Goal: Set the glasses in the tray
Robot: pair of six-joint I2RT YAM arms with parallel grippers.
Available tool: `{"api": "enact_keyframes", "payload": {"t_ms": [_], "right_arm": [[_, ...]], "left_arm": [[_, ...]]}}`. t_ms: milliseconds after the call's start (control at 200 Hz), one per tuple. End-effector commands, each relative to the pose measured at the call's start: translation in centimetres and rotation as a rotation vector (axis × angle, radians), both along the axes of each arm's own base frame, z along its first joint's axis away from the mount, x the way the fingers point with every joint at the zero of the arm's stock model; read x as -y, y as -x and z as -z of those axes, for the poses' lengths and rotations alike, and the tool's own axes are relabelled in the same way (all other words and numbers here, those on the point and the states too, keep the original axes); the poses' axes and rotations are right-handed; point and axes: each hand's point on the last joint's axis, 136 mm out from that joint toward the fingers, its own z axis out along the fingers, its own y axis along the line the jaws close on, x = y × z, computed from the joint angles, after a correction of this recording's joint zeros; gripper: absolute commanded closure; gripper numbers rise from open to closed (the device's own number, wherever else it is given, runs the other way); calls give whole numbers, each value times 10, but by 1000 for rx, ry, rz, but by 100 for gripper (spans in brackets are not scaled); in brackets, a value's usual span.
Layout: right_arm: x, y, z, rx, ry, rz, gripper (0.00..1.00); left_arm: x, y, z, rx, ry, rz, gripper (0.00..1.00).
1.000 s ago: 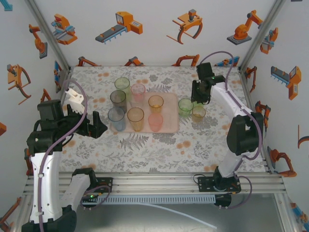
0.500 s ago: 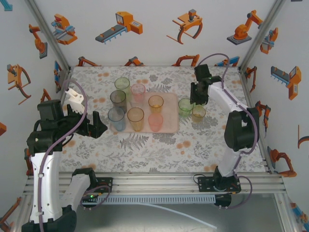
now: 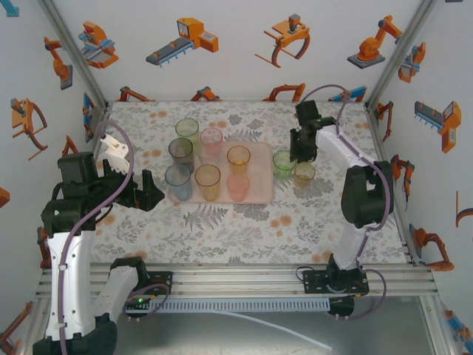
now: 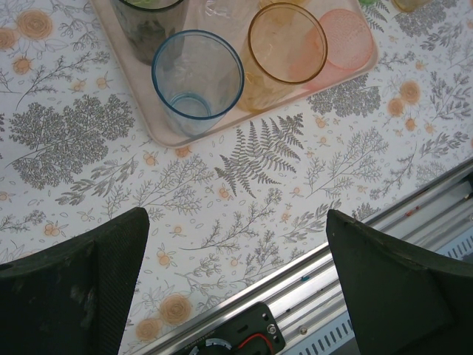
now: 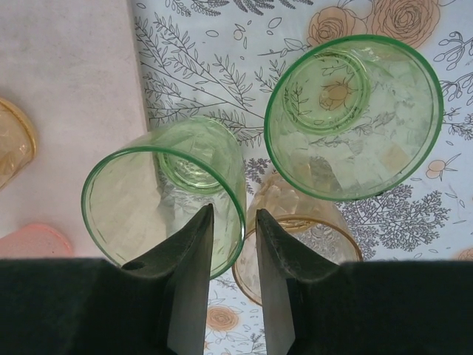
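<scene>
1 green glass (image 5: 126,192) | rim wall between narrow jaws of right gripper (image 5: 233,213) | left gripper (image 4: 236,216) wide, near tray (image 4: 159,137)

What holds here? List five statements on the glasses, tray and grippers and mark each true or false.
1. The blue glass stands on the tray. True.
2. The left gripper holds a glass. False: it is open and empty, over the table.
3. The right gripper straddles the rim of a green glass. True: one finger is inside it, one outside.
4. That green glass is on the tray. False: it stands on the table beside the tray.
5. An amber glass stands next to it. True.
</scene>
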Motion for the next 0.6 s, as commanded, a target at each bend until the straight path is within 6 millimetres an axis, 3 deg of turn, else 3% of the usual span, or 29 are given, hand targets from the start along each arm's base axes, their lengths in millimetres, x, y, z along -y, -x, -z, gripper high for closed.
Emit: {"api": "enact_keyframes", "payload": {"t_ms": [0,426,596], "right_arm": [[-1,-5,2,4,-4,-17,70],[-6,-10,9,-14,-12,-30,74],[-4,-11,11,-17,0,-28,80]], "left_arm": [[1,-1,0,-5,21,-2,3],[1,-1,1,-8,21,-3,3],[1,-1,1,-8,22,-1,3]]}}
